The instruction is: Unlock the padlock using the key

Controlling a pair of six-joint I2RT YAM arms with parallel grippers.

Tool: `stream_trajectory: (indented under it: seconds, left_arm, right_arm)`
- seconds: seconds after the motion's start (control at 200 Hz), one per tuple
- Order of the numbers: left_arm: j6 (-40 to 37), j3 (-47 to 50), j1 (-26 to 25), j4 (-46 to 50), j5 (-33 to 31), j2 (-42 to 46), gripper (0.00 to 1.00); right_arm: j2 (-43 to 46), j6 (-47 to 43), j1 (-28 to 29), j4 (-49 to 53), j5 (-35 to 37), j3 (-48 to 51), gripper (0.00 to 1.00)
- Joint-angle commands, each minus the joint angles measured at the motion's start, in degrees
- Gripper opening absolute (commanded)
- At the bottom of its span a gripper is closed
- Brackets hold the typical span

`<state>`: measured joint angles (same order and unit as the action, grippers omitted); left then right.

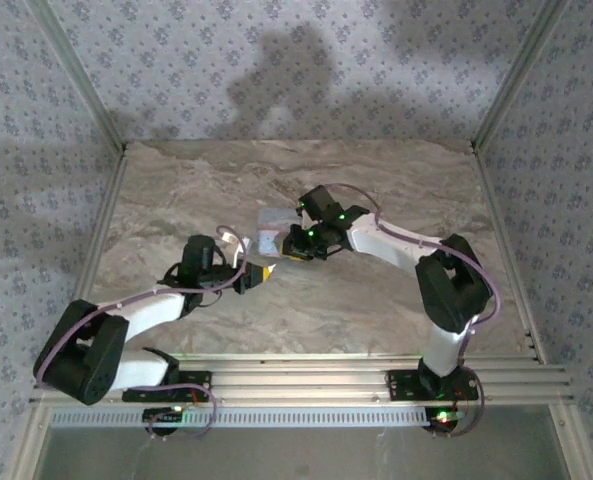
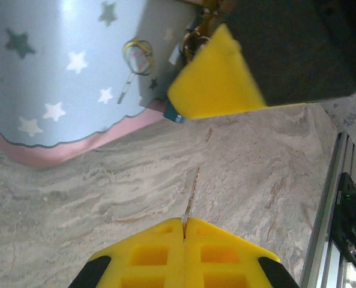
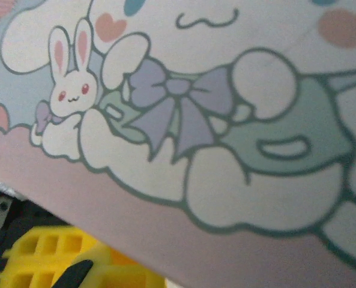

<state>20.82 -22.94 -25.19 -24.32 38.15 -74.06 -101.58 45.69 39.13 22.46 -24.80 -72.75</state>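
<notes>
Top: left gripper [image 1: 260,272] and right gripper [image 1: 298,245] meet mid-table [image 1: 396,310] at the near edge of the tin [image 1: 272,222]. The right one is against it, the left just beside it.

Left wrist: left pads [image 2: 156,255] are pressed together, seam closed. A thin blade pokes out of the seam and reads as the key [image 2: 193,189] edge-on, tip near the tin but apart from it. Padlock [image 2: 174,113]: 1 teal corner shows at the tin's base, tucked under 1 yellow finger [image 2: 217,81] of the right gripper. Gold rings [image 2: 194,41] sit just above that finger. Can't tell how far the right gripper is open.

Right wrist: tin lid with bunny picture, close up. 1 yellow finger at bottom left, under the lid's edge.
</notes>
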Motion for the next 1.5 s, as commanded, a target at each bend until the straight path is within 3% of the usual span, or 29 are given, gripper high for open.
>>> stream_trajectory:
  seconds: [0.0,0.77,1.494]
  left_arm:
    - [-0.6,1.5,-0.1,-7.5,1.7,-1.6,0.00]
    - [1.5,2.0,-1.7,-26.7,-0.1,-10.3,0.00]
    - [-1.4,5.0,-4.5,-26.9,-8.3,-5.0,0.00]
  right_arm:
    - [3.8,0.5,-1.3,-1.9,-5.8,0.0,0.00]
    - [4.9,3.6,-3.6,-3.3,-11.9,1.2,0.00]
    - [3.6,4.9,-3.7,-4.0,-11.6,0.7,0.00]
